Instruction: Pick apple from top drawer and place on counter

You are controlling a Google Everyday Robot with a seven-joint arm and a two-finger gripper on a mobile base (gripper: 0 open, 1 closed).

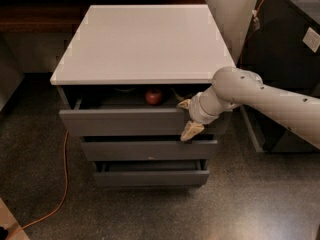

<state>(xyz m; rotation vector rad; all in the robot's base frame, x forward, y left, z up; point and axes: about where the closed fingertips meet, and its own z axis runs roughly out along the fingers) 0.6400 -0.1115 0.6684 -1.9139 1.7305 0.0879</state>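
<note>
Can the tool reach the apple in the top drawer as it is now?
Probably not: the tool is at the front of the top drawer, and the apple lies back under the counter behind a narrow gap.

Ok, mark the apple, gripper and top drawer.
apple [154, 96]: camera view, its red middle.
gripper [188, 117]: camera view, midway between fingertips, at drawer front's right end.
top drawer [120, 122]: camera view, grey front panel.

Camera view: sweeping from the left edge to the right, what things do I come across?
Orange cable low on the left → apple inside the top drawer → claw, open, at that drawer's front near its right end → robot arm.
</note>
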